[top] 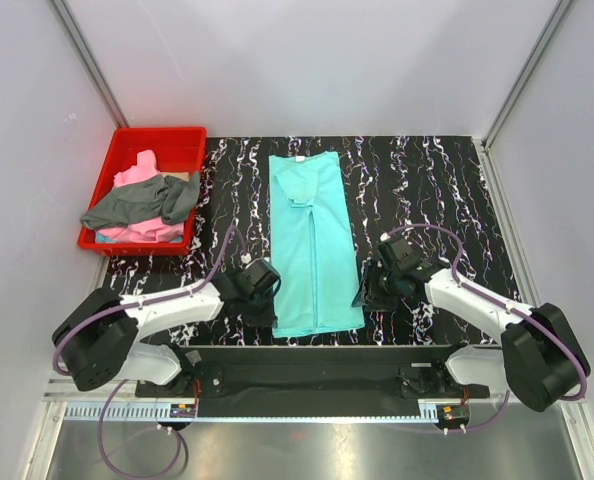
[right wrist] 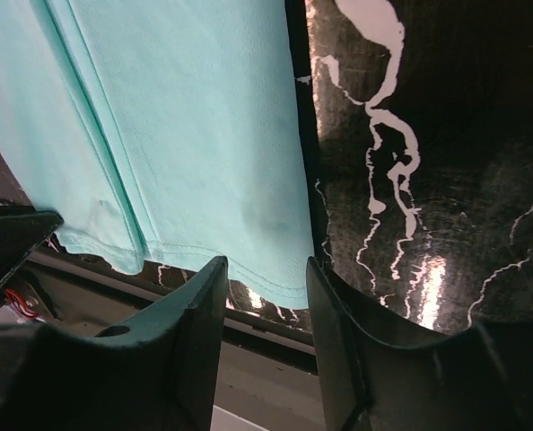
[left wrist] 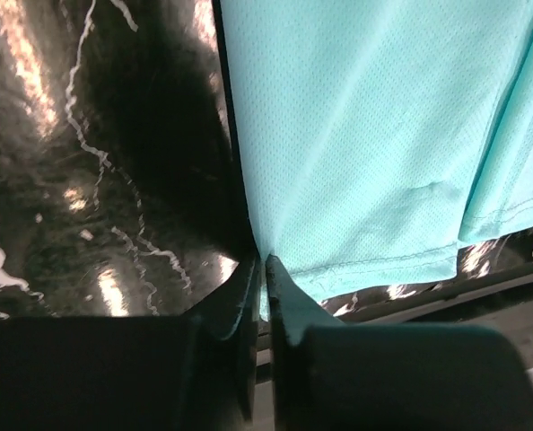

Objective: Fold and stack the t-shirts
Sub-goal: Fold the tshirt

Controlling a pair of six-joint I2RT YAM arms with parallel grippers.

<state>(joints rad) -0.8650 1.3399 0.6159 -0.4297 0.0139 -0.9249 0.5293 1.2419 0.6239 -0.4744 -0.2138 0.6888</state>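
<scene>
The teal t-shirt lies folded into a long strip down the middle of the black marbled table. My left gripper is shut on its near left hem corner. My right gripper is open, and its jaws straddle the near right hem corner without closing on it. The pink t-shirt and the dark grey t-shirt lie crumpled in the red bin.
The red plastic bin stands at the far left of the table. The black table edge rail runs just below the shirt's hem. White walls close in the back and both sides.
</scene>
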